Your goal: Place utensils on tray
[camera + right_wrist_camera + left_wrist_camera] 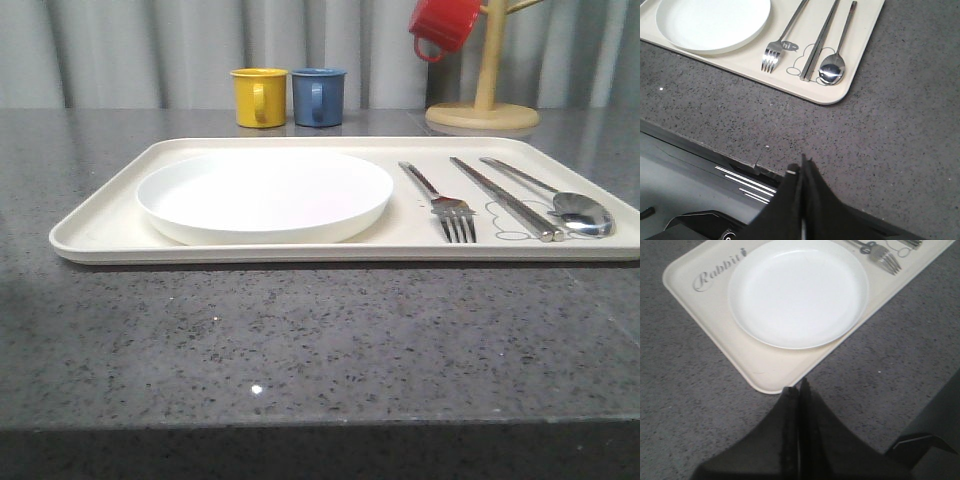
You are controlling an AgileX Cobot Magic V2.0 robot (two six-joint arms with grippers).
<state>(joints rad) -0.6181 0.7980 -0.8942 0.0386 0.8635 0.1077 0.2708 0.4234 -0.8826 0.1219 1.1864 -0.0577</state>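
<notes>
Nearest the robot, a bare stretch of dark speckled stone counter (300,340) runs along the front edge. The left gripper (799,390) hangs above this counter just short of the tray's near corner, its two black fingers pressed together with nothing between them. The right gripper (802,167) hovers over the counter's front edge, well apart from the tray, its fingers likewise together and empty. Both arms seem pulled back because nothing is left on the counter to pick up. Next comes the large cream tray (100,235), lying flat with its long side facing the robot. A shallow round white plate (265,195) sits inside its left half, beside the grey "Rabbit" script (717,272) printed there. On the tray's right half lie three pieces of cutlery, side by side and roughly parallel, working ends towards the robot: a silver fork (445,205) just beside the plate, a pair of metal chopsticks (505,198) held close together in the middle over the rabbit drawing (807,62), and a spoon (575,208) nearest the right rim. The layout reads as a table setting, and the task looks finished. Beyond the tray stand a yellow mug (259,97) and a blue mug (318,97), almost touching, left off the tray. Farthest right, a red mug (445,25) hangs on a wooden mug tree (485,95) before a pale curtain (130,50).
</notes>
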